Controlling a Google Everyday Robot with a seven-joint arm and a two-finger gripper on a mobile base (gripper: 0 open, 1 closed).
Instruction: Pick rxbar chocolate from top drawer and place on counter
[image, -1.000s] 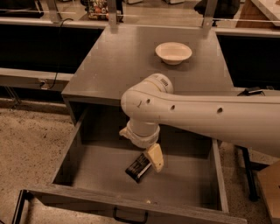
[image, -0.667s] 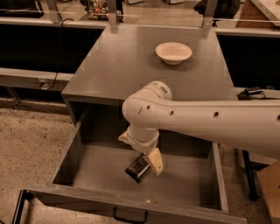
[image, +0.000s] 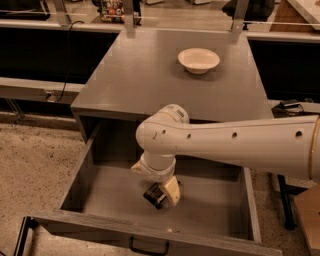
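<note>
Hanging in the top drawer (image: 107, 197) below the counter (image: 140, 75), fingers (image: 162, 197) start to close around the rxbar chocolate (image: 151, 193).

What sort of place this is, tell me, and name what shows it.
Probably a kitchenette-style robot test space: a grey counter with a white bowl on it, an open top drawer below, and the gripper down inside that drawer at the rxbar chocolate.

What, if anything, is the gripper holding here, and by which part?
Nothing yet. The gripper is down inside the open top drawer, right at the rxbar chocolate, but its fingers are still wide open.
</note>
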